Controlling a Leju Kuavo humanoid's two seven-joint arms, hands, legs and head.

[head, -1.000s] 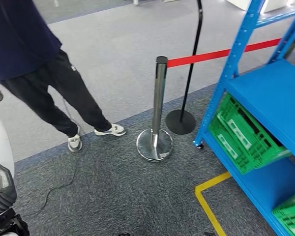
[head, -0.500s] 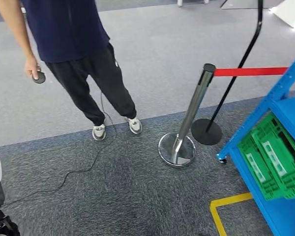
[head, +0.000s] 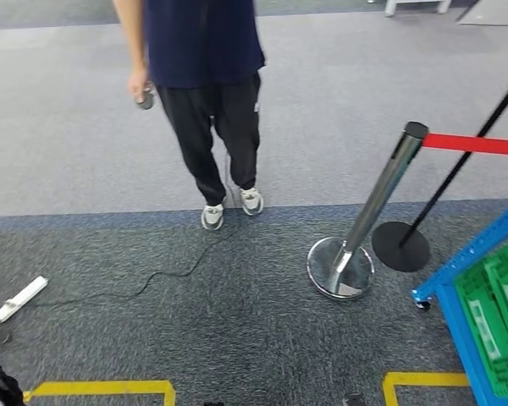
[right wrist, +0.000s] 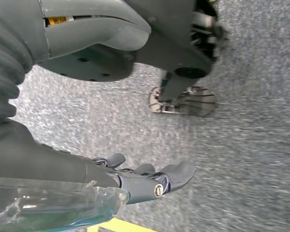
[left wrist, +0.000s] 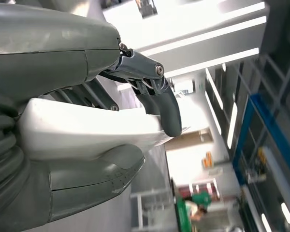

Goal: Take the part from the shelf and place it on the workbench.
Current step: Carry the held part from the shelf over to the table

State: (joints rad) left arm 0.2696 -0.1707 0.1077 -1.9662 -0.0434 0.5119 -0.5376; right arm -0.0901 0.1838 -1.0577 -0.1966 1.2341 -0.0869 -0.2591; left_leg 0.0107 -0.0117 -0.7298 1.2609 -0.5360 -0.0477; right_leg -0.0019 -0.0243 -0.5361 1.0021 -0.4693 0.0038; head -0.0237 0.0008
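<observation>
Blue shelf (head: 478, 254) has slid to the frame edge over the last second: the camera is turning away, toward a bench not yet reached. Left robot hand (left wrist: 99, 130) holds a white part (left wrist: 89, 128); right robot hand (right wrist: 110, 181) is open and empty.

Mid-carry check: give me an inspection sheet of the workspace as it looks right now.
Surface: workbench, nothing seen; grey carpet with yellow tape underfoot.
Job's things: white part; blue shelf with green crate at the right.
Clutter: power strip on the carpet.
Hands: left hand holds the white part between thumb and fingers; right hand over carpet, clear thing beside it, not gripped.
Cables: black cable from the power strip toward the person's feet.
Surroundings: person standing ahead; chrome post with red belt.
</observation>
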